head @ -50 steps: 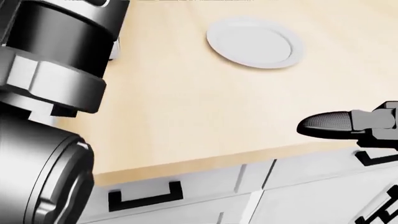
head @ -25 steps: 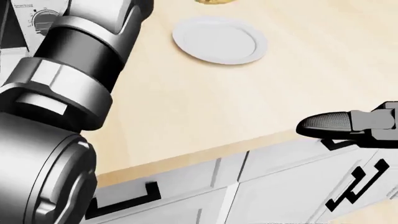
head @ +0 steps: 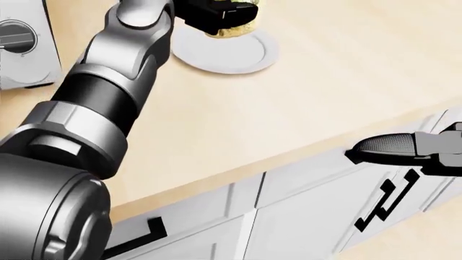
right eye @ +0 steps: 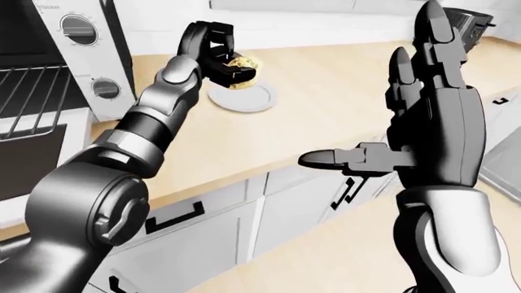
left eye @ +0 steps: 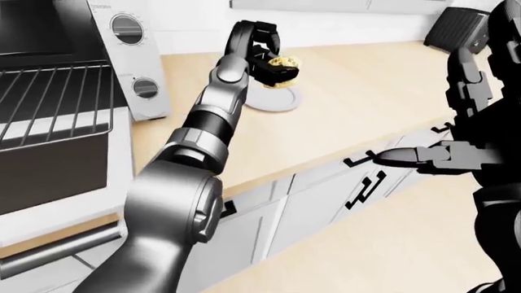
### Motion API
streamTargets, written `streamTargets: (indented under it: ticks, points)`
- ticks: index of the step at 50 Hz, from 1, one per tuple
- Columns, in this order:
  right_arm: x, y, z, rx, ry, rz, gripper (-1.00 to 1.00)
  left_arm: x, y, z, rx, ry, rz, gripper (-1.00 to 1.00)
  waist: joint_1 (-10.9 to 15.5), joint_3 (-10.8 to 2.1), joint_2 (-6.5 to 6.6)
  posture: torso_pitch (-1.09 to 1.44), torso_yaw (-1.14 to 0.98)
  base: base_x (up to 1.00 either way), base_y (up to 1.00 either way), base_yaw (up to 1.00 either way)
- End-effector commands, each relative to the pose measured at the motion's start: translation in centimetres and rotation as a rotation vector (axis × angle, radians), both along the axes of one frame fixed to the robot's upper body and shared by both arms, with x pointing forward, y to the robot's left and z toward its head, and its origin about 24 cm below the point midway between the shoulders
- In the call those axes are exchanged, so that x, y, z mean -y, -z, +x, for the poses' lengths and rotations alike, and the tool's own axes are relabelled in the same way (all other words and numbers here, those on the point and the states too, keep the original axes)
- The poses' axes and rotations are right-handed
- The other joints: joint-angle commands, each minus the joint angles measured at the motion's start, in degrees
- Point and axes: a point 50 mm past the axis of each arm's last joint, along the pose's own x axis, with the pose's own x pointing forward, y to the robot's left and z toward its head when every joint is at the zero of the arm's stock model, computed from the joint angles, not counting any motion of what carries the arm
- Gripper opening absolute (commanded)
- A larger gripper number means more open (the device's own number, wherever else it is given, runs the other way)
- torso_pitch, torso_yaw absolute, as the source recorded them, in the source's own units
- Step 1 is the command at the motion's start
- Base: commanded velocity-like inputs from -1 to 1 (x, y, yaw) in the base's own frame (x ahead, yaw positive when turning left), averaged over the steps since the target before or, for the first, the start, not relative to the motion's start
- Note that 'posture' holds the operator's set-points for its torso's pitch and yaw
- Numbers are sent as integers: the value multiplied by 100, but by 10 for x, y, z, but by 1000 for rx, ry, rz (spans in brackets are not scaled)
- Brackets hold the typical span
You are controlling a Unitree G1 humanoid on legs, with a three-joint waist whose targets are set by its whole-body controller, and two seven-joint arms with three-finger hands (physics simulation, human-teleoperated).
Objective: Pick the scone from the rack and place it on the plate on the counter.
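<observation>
My left hand (left eye: pixel 273 64) is shut on the yellow scone (left eye: pixel 285 63) and holds it just above the white plate (left eye: pixel 281 101) on the light wooden counter (left eye: pixel 366 110). In the head view the same hand (head: pixel 216 16) covers the plate's (head: pixel 242 54) top edge, with the scone (head: pixel 242 27) partly hidden by the fingers. My right hand (right eye: pixel 432 116) is raised at the right with its fingers spread, holding nothing. The oven rack (left eye: pixel 41 104) shows at the far left, bare where I can see it.
A toaster oven (left eye: pixel 73 79) with two knobs stands at the left, door open. White cabinet drawers with black handles (head: pixel 383 208) run under the counter edge. A dark toaster (left eye: pixel 456 27) sits at the top right.
The head view has shifted, so the plate slid left and up. My left hand with the scone has come into that view and now hangs over the plate.
</observation>
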Motion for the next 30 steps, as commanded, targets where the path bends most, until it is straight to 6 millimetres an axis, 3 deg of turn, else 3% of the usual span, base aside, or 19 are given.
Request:
streamTargets:
  ticks: [1,19,30]
  points:
    - [1,-7,-4,60,13,-6,100,3,-37,-5,147,11,-36,-100,-8,-157,5,0,-65,0,0,0]
    - [3,-9,-5,60,22,-8,100,-10,-36,-3,162,-108,-79,-100,-128,-176,25,0,-67,0,0,0]
    - [4,-9,-7,60,24,-7,100,-39,-38,0,172,-240,-87,-100,-301,-157,39,0,-72,0,0,0]
